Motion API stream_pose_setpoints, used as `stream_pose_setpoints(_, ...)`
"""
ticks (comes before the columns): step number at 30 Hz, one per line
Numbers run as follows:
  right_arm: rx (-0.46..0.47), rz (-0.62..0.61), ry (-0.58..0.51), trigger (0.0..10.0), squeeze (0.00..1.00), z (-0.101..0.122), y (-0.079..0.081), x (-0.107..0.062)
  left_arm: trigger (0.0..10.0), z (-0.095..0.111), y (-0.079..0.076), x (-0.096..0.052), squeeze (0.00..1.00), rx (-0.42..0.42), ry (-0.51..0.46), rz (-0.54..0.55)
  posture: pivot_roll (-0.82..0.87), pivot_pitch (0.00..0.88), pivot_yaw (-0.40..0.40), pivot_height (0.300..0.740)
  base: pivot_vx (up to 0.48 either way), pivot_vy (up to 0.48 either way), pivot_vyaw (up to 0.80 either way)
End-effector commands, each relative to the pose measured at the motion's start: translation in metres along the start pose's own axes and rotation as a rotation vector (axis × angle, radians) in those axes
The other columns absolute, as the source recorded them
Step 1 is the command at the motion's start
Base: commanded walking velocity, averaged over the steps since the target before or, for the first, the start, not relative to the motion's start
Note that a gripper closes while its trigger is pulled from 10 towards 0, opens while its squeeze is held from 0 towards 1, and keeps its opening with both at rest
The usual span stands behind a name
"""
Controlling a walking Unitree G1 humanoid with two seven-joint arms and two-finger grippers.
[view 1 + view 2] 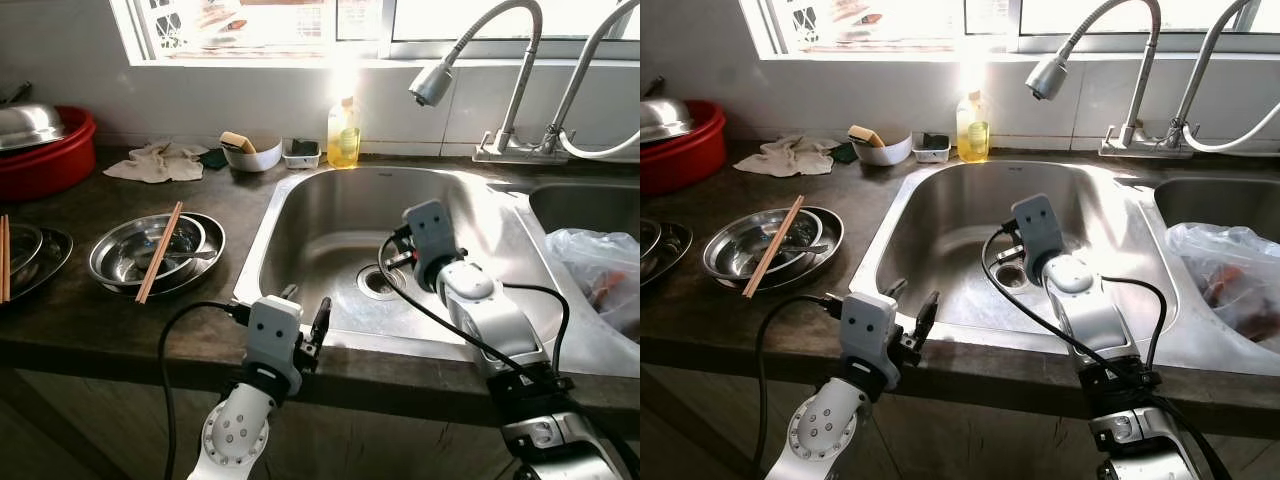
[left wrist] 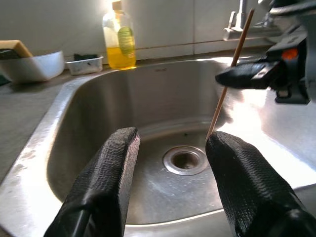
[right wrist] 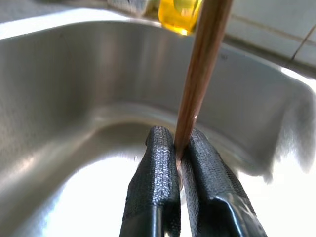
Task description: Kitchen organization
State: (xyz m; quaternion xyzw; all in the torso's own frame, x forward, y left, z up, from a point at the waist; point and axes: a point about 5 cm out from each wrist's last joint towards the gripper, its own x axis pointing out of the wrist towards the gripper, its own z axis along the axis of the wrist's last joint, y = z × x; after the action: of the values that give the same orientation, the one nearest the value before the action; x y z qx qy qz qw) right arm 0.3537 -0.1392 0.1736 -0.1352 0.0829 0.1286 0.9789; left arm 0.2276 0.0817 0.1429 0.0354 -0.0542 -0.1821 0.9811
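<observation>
A dark stone surface (image 1: pixel 110 320) runs below a bright window, with a steel sink (image 1: pixel 330 215) set into it and two curved taps (image 1: pixel 510 70) at its back edge. By the back edge stand a yellow soap bottle (image 1: pixel 343 135) and a white bowl (image 1: pixel 252 153); a red basin (image 1: pixel 50 155) sits at the far left. Near the front edge, stacked steel plates (image 1: pixel 150 255) carry chopsticks (image 1: pixel 160 250). The right pincer (image 3: pixel 177 163) reaches down into the sink above the drain (image 2: pixel 185 159), fingers pressed together, pinching a single chopstick (image 3: pixel 200 74) held nearly upright. The left pincer (image 2: pixel 173 148) hovers at the sink's front rim, fingers spread, holding nothing.
</observation>
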Motion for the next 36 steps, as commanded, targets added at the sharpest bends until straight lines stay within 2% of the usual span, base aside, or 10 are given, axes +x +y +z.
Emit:
stream_pose_setpoints(1, -0.007, 0.009, 0.023, 10.0, 0.00, -0.002, 0.001, 0.001, 10.0, 0.005, -0.001, -0.001, 0.00, 0.005, -0.018, 0.000, 0.08, 0.038, -0.007, 0.740, 0.000, 0.000, 0.00)
stream_pose_setpoints(20, -0.009, 0.011, 0.029, 10.0, 0.00, -0.002, 0.001, 0.002, 10.0, 0.006, -0.001, -0.001, 0.00, 0.006, -0.017, 0.000, 0.08, 0.038, -0.007, 0.740, 0.000, 0.000, 0.00)
stream_pose_setpoints(21, -0.013, 0.001, 0.043, 10.0, 1.00, -0.005, -0.001, 0.002, 10.0, 0.004, -0.001, -0.002, 0.00, 0.004, -0.011, 0.002, 0.08, 0.039, -0.008, 0.740, 0.000, 0.000, 0.00)
stream_pose_setpoints(22, 0.006, -0.064, 0.019, 10.0, 0.00, -0.006, -0.007, -0.003, 10.0, -0.003, -0.002, -0.005, 0.00, -0.010, 0.017, 0.000, 0.07, 0.020, -0.005, 0.740, 0.000, 0.000, 0.00)
stream_pose_setpoints(24, 0.010, -0.078, -0.003, 10.0, 0.00, -0.005, -0.009, -0.005, 10.0, -0.005, -0.002, -0.006, 0.00, -0.015, 0.028, -0.002, 0.07, 0.019, -0.003, 0.740, 0.000, 0.000, 0.00)
stream_pose_setpoints(25, 0.012, -0.075, -0.011, 10.0, 0.32, -0.004, -0.009, -0.005, 10.0, -0.005, -0.002, -0.006, 0.00, -0.014, 0.027, -0.002, 0.07, 0.019, -0.003, 0.740, 0.000, 0.000, 0.00)
stream_pose_setpoints(26, 0.016, -0.068, -0.017, 10.0, 1.00, -0.003, -0.008, -0.006, 10.0, -0.005, -0.002, -0.006, 0.00, -0.014, 0.027, -0.002, 0.07, 0.019, -0.003, 0.740, 0.000, 0.000, 0.00)
stream_pose_setpoints(31, 0.051, -0.039, -0.071, 10.0, 1.00, 0.006, -0.004, -0.005, 10.0, -0.006, -0.003, -0.006, 0.00, -0.015, 0.028, -0.003, 0.07, 0.020, -0.006, 0.740, 0.000, 0.000, 0.00)
stream_pose_setpoints(36, 0.052, -0.045, -0.075, 10.0, 1.00, 0.008, -0.004, -0.005, 10.0, -0.006, -0.003, -0.007, 0.00, -0.015, 0.028, -0.002, 0.07, 0.022, -0.006, 0.740, 0.000, 0.000, 0.00)
